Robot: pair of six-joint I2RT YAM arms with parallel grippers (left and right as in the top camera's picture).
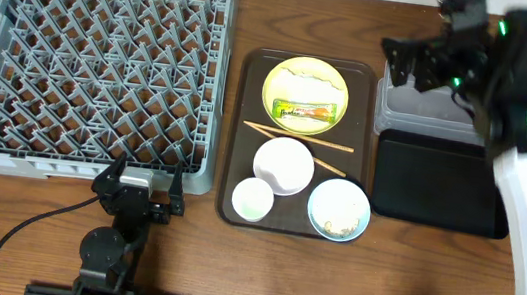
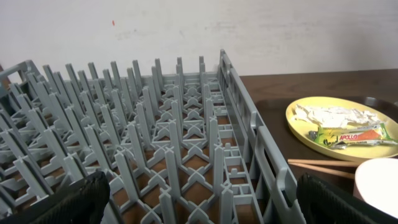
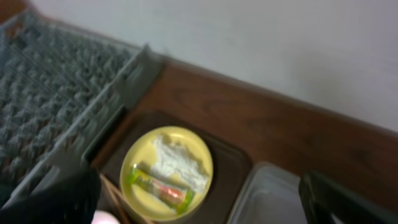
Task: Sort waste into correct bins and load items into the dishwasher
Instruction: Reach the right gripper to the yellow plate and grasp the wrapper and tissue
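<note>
A yellow plate (image 1: 305, 95) on the brown serving tray (image 1: 245, 135) holds a crumpled white tissue (image 1: 308, 72) and a green-and-yellow snack wrapper (image 1: 302, 113). Two chopsticks (image 1: 297, 137) lie below the plate. A white bowl (image 1: 283, 165), a small white cup (image 1: 253, 200) and a light-blue-rimmed bowl (image 1: 338, 209) with rice scraps stand in front. The grey dish rack (image 1: 92, 66) fills the left. The clear tub (image 1: 429, 112) and black tray (image 1: 436, 182) are on the right. My right gripper (image 1: 405, 59) is open and empty, high above the tub. My left gripper (image 1: 142, 193) is open and empty by the rack's front right corner.
In the right wrist view the plate (image 3: 166, 171), the tissue (image 3: 177, 160), the wrapper (image 3: 160, 188) and the tub (image 3: 267, 199) show below. In the left wrist view the rack (image 2: 155, 143) is close ahead and the plate (image 2: 339, 127) lies to its right.
</note>
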